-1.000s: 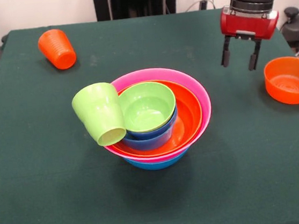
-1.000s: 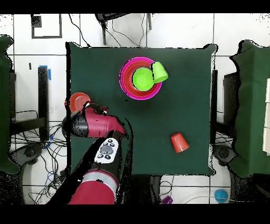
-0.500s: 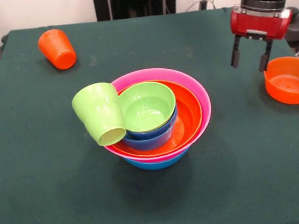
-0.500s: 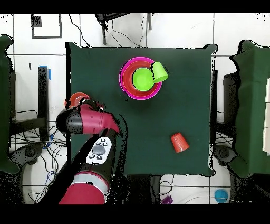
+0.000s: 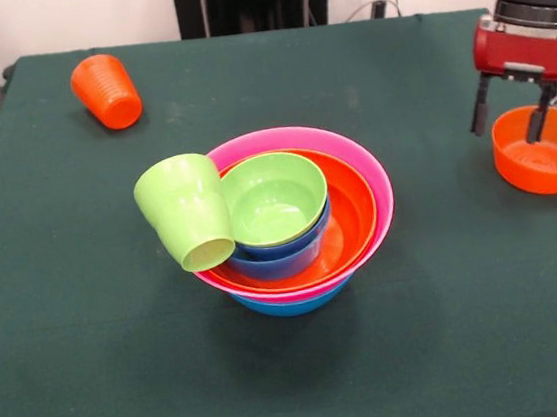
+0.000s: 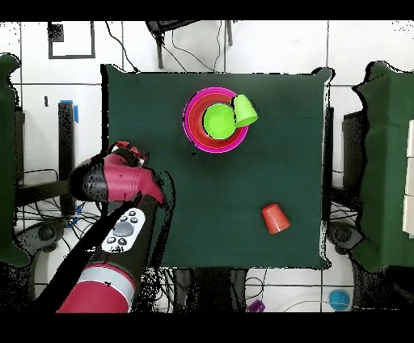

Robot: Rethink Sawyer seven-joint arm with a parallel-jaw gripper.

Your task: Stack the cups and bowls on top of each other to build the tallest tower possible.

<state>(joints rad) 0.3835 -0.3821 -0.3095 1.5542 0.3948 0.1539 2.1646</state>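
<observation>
Red-and-black gripper [image 5: 512,119] hangs over the rim of the small glossy orange plastic bowl [image 5: 544,150] at the counter [image 5: 96,370] edge, its 2 black fingers [image 5: 478,108] spread, pinching nothing. Mid-counter: nested tower of glossy round bowls [image 5: 295,217], wide blue base, pink, orange, small blue, lime-green on top. Smooth lime-green tumbler [image 5: 186,211] leans tilted on its rim. Ribbed orange tumbler [image 5: 106,90] lies tipped, well apart.

1. The front view looks across the surface [image 5: 98,390] toward the robot at 12 o'clock, fairly close, angled downward.
2. The overhead view looks straight down from high up, robot base at 6 o'clock.
3. Both share the tower [image 5: 290,217] [image 6: 215,120].
</observation>
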